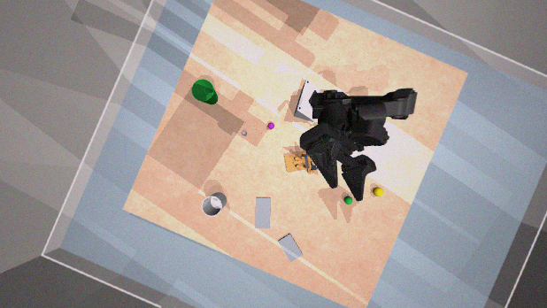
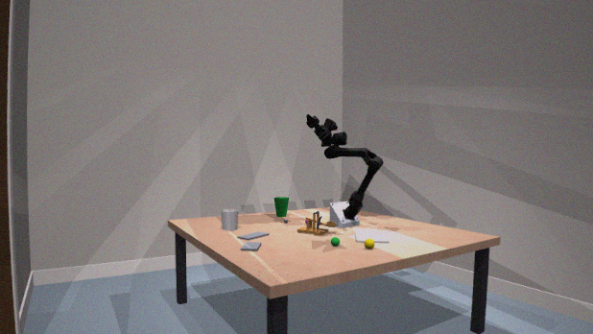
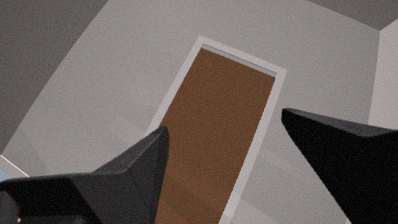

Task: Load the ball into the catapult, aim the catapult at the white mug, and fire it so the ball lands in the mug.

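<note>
The orange catapult [image 1: 292,164] [image 2: 313,231] stands near mid-table; its spoon end points toward the robot base, and it can be seen beside the arm in the top view. No ball can be made out in the spoon. The pale grey-white mug [image 1: 212,206] [image 2: 229,220] stands upright near the table's far-left side. A green ball [image 1: 348,200] [image 2: 335,242], a yellow ball [image 1: 378,192] [image 2: 369,244] and a purple ball [image 1: 271,126] lie on the table. My gripper [image 1: 347,193] [image 2: 310,119] [image 3: 224,123] is open and empty, raised high above the table.
A green cup [image 1: 204,90] [image 2: 281,206] stands at the back, with a small grey ball [image 1: 243,133] [image 2: 286,221] nearer the middle. Two flat grey blocks [image 1: 263,212] [image 1: 290,247] lie near the mug. The wrist view shows a brown door [image 3: 220,105] and walls.
</note>
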Controlling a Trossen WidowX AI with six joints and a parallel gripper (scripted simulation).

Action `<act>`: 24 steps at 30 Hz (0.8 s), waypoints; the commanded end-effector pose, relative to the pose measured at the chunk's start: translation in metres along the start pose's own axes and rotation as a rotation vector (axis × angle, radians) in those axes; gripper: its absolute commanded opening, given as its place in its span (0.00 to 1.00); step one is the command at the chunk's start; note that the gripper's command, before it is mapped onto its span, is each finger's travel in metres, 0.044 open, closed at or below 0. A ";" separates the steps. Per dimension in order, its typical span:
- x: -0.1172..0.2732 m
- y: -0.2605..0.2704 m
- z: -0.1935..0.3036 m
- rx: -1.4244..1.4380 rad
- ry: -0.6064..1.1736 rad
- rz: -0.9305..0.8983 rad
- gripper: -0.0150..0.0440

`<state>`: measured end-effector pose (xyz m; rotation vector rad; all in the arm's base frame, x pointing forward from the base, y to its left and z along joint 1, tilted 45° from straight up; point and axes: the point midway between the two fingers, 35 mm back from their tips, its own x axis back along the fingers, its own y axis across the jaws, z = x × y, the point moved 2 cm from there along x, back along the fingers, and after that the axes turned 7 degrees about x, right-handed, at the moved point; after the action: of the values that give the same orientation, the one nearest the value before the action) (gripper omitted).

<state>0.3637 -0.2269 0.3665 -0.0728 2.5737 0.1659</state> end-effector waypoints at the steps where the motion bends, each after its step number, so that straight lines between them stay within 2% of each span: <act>1: 0.000 0.000 0.001 -0.003 0.004 0.002 0.98; 2: -0.001 -0.001 0.004 -0.014 0.016 0.007 1.00; 13: -0.015 -0.011 0.079 -0.225 0.297 0.106 1.00; 24: -0.008 0.001 0.153 -0.418 0.602 0.182 1.00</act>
<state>0.4443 -0.2122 0.2591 -0.0386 3.0320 0.7915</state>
